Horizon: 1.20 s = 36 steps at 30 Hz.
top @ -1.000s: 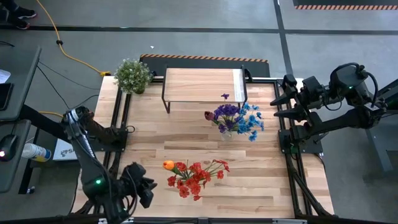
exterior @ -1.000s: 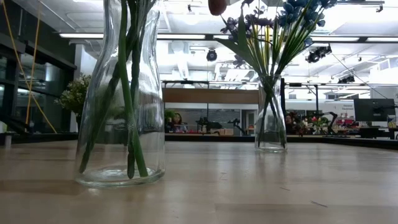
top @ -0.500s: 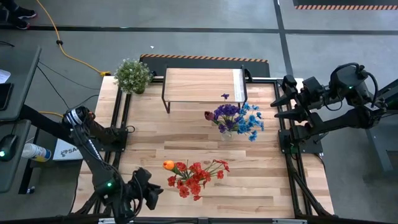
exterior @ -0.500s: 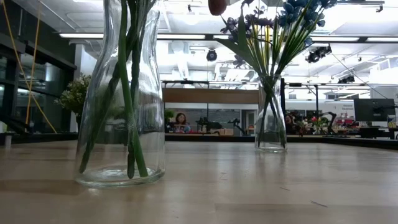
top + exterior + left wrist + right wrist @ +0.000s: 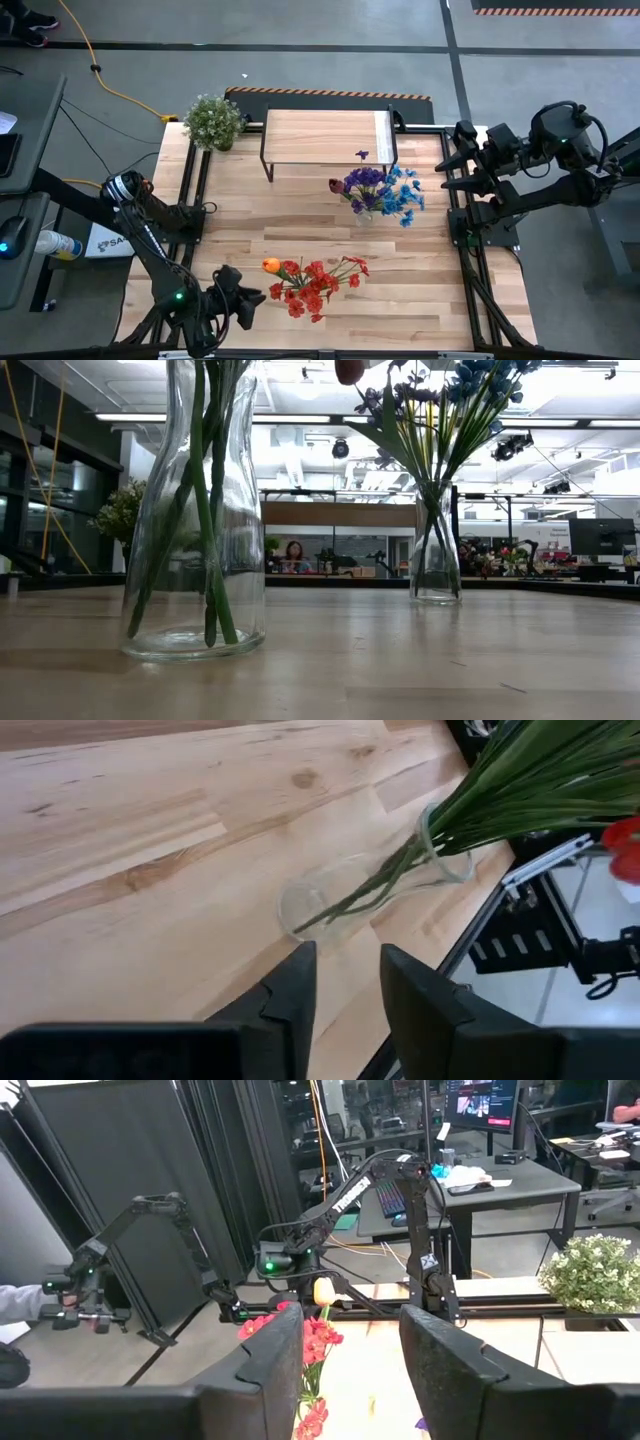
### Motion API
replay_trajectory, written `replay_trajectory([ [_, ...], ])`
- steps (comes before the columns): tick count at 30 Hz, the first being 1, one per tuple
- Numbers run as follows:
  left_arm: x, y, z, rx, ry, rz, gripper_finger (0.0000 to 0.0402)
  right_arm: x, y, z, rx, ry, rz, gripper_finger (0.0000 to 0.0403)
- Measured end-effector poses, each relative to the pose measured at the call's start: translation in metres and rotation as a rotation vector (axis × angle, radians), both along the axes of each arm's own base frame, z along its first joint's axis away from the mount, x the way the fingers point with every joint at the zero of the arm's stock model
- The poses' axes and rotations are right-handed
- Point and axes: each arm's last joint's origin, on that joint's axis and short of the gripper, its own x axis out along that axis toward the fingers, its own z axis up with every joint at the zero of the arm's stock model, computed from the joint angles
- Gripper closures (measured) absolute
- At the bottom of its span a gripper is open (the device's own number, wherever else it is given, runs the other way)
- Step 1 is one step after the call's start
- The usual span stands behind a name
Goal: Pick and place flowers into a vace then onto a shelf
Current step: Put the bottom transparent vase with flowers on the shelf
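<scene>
A glass vase [image 5: 312, 283] with red flowers and one orange bloom [image 5: 270, 265] stands on its base [image 5: 195, 645] near the table's near edge. A second vase [image 5: 380, 192] of blue and purple flowers [image 5: 430, 410] stands mid-table, just in front of the shelf [image 5: 330, 138]. My left gripper [image 5: 248, 298] hovers at the near left. It slants down toward the red-flower vase [image 5: 370, 890], open by a narrow gap [image 5: 345, 985] and short of the glass. My right gripper [image 5: 447, 170] waits open [image 5: 350, 1370], high above the table's right edge.
A bushy potted plant [image 5: 213, 120] stands at the far left corner beside the shelf. Black frame rails [image 5: 195, 200] run along the table's left and right sides. Bare wood [image 5: 400, 300] lies to the right of the red-flower vase. A person [image 5: 293, 550] sits far off in the room.
My left gripper has sunk toward the table and tipped further down, edging toward the red-flower vase. Both vases stand where they were.
</scene>
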Motion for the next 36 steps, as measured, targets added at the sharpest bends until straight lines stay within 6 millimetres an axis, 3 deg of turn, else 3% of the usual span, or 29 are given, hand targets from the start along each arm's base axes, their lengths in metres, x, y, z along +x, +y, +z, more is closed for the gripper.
replay_trajectory([
  [4,0.0,0.0,0.0,0.013,0.003,-0.008,0.0209,0.0,0.0,0.0,0.0,0.0,0.0,0.0241],
  [13,0.0,0.0,0.0,0.029,0.005,-0.022,0.0049,0.0,0.0,0.0,-0.003,0.0,0.0,0.0243],
  [17,0.0,0.0,0.0,0.059,0.012,-0.046,0.0008,0.0,0.0,0.0,-0.003,0.001,0.0,0.0246],
  [21,0.003,-0.004,-0.003,0.048,-0.014,-0.031,0.0016,0.0,0.0,-0.001,-0.003,0.011,0.0,0.0243],
  [29,0.026,-0.026,-0.033,0.359,-0.128,-0.099,0.0046,0.0,0.0,-0.002,0.022,0.032,-0.002,0.0239],
  [36,0.041,-0.026,-0.056,0.518,-0.099,-0.101,0.0046,0.0,0.0,-0.002,0.021,0.032,-0.001,0.0246],
])
